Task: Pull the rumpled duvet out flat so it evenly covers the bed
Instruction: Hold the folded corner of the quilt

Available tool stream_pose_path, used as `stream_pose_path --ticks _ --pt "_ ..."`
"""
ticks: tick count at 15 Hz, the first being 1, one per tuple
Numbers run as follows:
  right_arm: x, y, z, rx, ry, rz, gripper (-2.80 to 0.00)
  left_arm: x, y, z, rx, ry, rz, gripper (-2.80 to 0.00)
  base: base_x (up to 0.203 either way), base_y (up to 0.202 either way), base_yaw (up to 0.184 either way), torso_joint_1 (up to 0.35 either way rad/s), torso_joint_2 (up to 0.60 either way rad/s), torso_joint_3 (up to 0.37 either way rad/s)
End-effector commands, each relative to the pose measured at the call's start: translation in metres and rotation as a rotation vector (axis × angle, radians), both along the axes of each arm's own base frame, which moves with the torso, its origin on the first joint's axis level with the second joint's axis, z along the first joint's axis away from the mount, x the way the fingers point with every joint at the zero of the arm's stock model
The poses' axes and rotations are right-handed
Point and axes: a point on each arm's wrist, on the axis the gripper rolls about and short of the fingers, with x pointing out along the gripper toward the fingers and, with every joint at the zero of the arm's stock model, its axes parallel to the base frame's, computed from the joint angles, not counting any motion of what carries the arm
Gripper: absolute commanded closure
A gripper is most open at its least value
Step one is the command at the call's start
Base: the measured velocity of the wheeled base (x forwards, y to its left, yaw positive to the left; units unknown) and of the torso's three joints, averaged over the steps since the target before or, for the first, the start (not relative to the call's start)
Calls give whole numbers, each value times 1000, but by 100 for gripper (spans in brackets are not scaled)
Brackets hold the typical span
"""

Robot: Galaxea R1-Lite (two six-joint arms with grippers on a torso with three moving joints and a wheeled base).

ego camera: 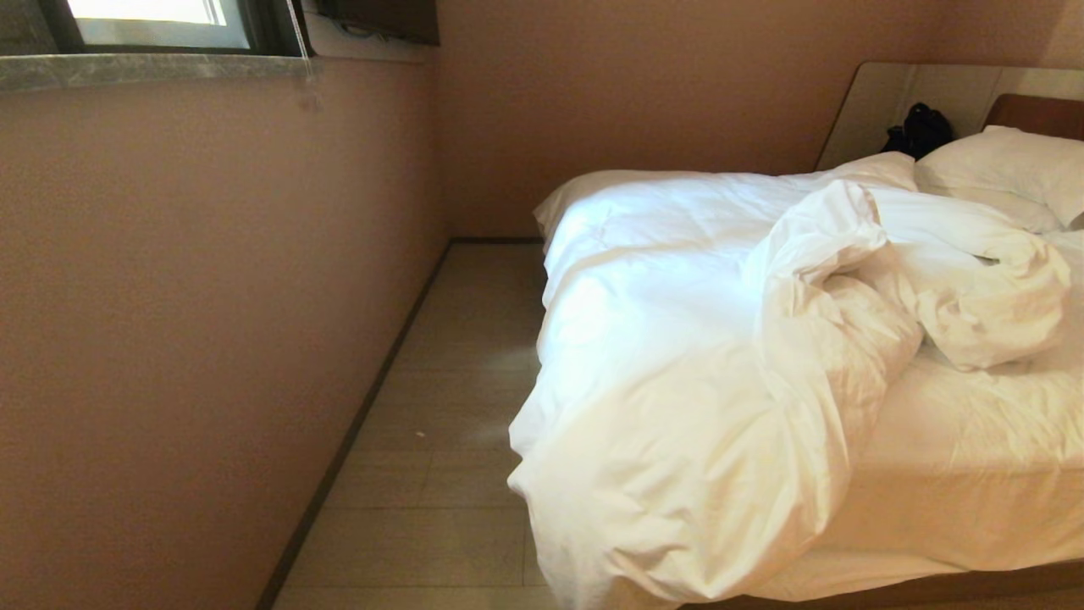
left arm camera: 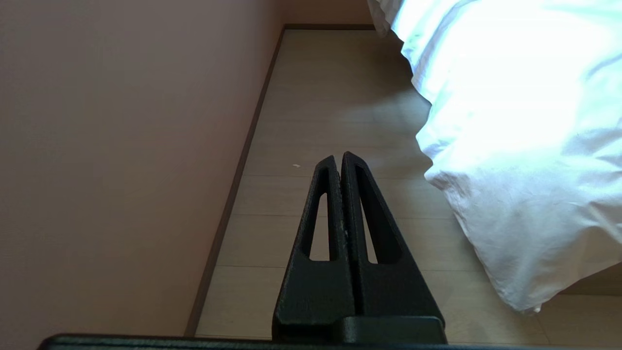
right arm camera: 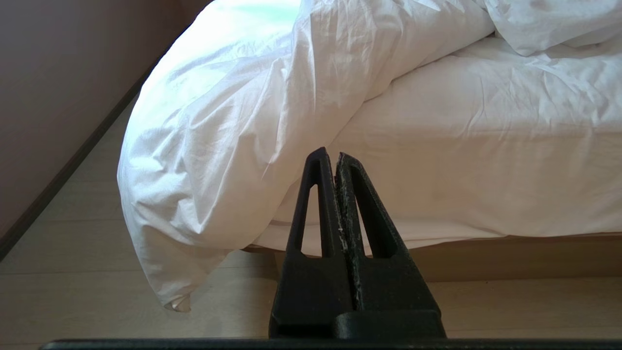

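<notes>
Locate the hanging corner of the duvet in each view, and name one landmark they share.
Head view: duvet corner at lower centre, drooping off the bed.
Left wrist view: duvet corner at lower right.
Right wrist view: duvet corner at lower left.
Shared landmark: the dark baseboard.

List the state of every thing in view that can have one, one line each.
duvet: rumpled, bunched to one side, a corner hanging off the bed toward the floor.
bed: sheeted mattress partly uncovered.
pillow: at the headboard, uncovered.
left tool: shut, empty, over the floor.
right tool: shut, empty, facing the bed's edge.
</notes>
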Motion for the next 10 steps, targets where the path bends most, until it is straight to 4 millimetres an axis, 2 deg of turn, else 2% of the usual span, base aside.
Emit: stream_pose_path --ticks 1,10 --pt "0 0 0 0 1 0 0 0 0 0 1 0 2 0 0 0 0 0 0 0" --pt "0 0 0 0 1 0 0 0 0 0 1 0 2 0 0 0 0 0 0 0"
